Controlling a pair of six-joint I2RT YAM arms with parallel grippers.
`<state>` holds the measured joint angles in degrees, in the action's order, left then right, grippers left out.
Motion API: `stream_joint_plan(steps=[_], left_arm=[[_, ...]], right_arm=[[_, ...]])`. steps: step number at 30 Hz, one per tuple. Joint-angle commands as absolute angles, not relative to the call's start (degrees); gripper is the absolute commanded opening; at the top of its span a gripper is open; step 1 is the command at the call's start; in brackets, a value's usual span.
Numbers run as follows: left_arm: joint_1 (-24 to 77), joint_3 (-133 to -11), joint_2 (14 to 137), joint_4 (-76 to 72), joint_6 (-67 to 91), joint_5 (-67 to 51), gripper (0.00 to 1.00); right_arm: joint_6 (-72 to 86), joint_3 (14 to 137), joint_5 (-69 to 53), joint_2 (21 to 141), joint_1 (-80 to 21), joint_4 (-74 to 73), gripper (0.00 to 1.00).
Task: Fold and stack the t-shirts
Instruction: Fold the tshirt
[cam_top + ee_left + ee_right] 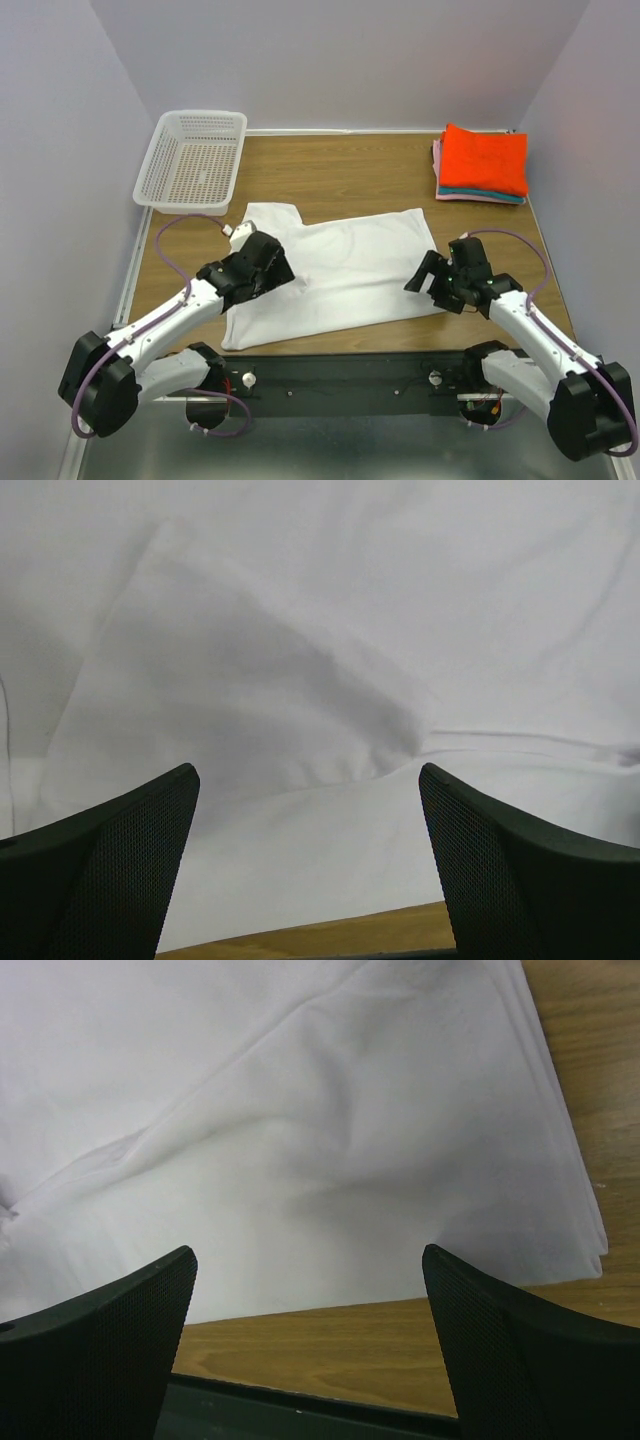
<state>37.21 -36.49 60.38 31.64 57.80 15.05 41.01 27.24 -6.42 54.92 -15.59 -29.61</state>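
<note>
near edge first: left gripper [268, 266] sits over the white t-shirt's [350, 265] 9 o'clock end, jaws fully released, nothing between them. in the left wrist view the left gripper [305, 772] has only creased white cloth between and beyond its fingers [120, 870], with a strip of wood below.
right gripper [428, 276] is at the shirt's 4 o'clock corner, jaws also spread wide, empty. in the right wrist view the right gripper [310, 1252] frames the shirt's near edge, and the layered side edge [570, 1170] runs off toward 1 o'clock.
the shirt lies flat mid-table [340, 170], long axis roughly 9 to 3 o'clock, near-left corner sagging toward 7. a flap [272, 214] juts out at 11; can't tell which end is the neck.
far: white mesh basket [195, 160] at 11 o'clock, close beside the shirt. folded stack [482, 160] at 1 o'clock, orange-red on top, teal and pink edges under it.
</note>
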Motion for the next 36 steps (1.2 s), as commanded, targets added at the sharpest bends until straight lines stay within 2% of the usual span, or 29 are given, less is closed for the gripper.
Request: stream_joint_plan(steps=[1, 5, 11, 17, 21, 30, 36], left_arm=[[37.0, -43.05, 61.25, 29.71, 54.85, 23.28, 0.98], [34.12, -50.43, 69.23, 27.79, 50.37, 27.16, 0.98], [28.75, -61.25, 80.31, 23.65, 42.64, 25.58, 0.98], [26.9, -67.67, 87.52, 20.22, 39.21, 22.76, 0.98], [25.32, -69.78, 91.31, 19.34, 37.09, 21.19, 0.98], [24.08, -74.87, 98.25, 19.42, 34.54, 20.3, 0.98], [22.85, -77.78, 103.09, 20.48, 33.84, 19.6, 0.98]], right_arm=[[44.47, 25.58, -4.92, 52.56, -15.91, -34.54, 1.0], [44.38, 28.38, -2.99, 52.29, -15.91, -34.89, 1.0], [40.36, 35.32, -1.23, 56.06, -15.91, -29.82, 1.0], [40.87, 36.74, -6.51, 69.42, -17.22, -15.49, 1.0], [41.22, 37.18, -3.69, 74.26, -17.67, -15.47, 1.0], [45.61, 28.39, 4.48, 70.76, -17.67, -19.51, 1.0], [47.37, 28.12, 9.13, 66.8, -17.67, -23.81, 1.0]])
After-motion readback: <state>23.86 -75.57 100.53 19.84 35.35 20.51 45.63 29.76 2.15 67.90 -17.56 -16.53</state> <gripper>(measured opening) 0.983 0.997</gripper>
